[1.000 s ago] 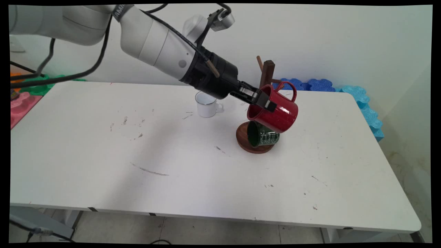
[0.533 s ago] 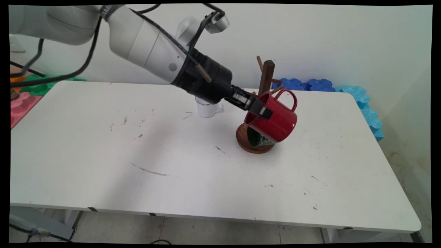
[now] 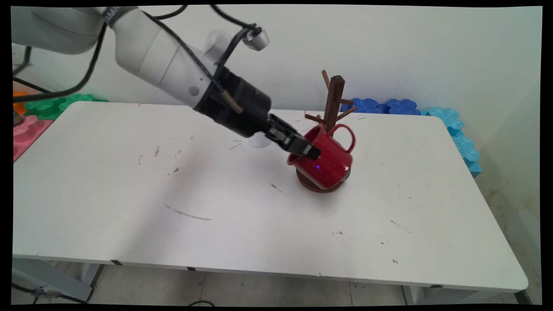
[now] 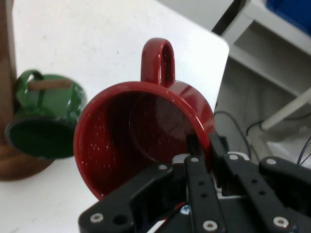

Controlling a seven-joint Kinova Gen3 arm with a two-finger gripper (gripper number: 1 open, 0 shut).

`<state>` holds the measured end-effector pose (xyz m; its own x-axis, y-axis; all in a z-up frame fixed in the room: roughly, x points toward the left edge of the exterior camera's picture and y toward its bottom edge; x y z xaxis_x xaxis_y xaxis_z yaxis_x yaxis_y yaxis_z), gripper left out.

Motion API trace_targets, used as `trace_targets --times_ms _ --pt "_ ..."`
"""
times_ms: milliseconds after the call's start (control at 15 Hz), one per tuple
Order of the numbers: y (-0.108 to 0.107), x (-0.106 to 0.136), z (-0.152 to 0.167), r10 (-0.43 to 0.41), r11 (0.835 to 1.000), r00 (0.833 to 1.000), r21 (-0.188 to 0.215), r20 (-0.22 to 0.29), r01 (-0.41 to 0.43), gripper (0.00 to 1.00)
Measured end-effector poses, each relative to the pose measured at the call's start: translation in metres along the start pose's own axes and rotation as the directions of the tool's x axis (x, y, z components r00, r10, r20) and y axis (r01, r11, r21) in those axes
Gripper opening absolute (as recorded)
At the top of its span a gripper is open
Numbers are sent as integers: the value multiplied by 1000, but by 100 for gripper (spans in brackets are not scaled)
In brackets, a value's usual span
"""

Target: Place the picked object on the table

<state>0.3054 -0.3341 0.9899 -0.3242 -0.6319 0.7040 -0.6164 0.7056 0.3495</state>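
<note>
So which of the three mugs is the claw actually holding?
The red mug: the gripper pinches its rim. The green mug hangs on the wooden stand; the white mug stands behind.

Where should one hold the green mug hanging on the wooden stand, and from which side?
Probably by the rim, from the open-mouth side. The green mug hangs by its handle on a peg of the wooden stand, so the handle is occupied. The hand grips the red mug the same way.
</note>
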Motion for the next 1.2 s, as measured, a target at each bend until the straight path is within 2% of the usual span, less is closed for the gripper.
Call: trace_targets --times_ms 600,1200 --pt "-17 -23 -23 85 995 992 46 90 -89 0" --pt "-44 -41 -40 170 975 968 113 185 -193 0"
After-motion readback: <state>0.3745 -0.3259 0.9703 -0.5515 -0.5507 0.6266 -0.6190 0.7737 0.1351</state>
